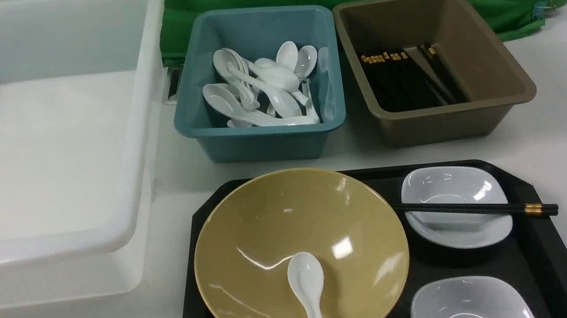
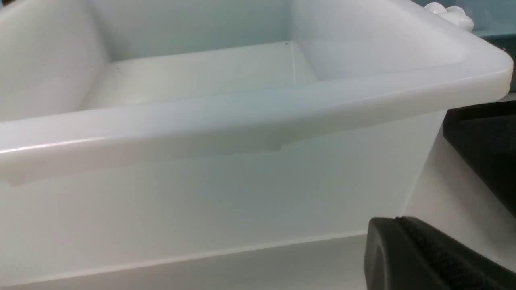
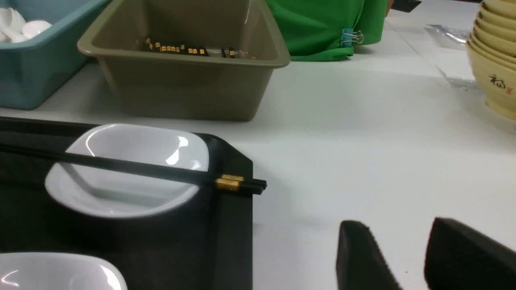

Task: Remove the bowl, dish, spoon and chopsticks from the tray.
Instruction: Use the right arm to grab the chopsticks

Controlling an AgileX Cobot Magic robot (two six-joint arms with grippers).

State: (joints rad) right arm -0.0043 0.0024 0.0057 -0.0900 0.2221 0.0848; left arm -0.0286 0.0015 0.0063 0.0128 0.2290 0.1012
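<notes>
The mustard-yellow bowl [image 1: 297, 232] sits on the left of the black tray [image 1: 541, 263], with the white spoon [image 1: 309, 289] lying in it, handle toward me. The chopsticks [image 1: 476, 208] rest across the far small pale dish [image 1: 457, 235], gold-banded ends past the tray's right rim. A second pale dish [image 1: 468, 303] sits nearer. My left gripper [image 2: 397, 219] is shut and empty, low by the white tub, left of the tray. My right gripper [image 3: 397, 223] is open over bare table, right of the tray [image 3: 234, 225] and chopsticks [image 3: 141, 169].
A big white tub [image 1: 48, 154] stands at the left. Behind the tray are a teal bin [image 1: 265, 139] with several white spoons and a brown bin [image 1: 444, 119] with black chopsticks. A stack of yellow bowls [image 3: 496, 60] stands at the far right.
</notes>
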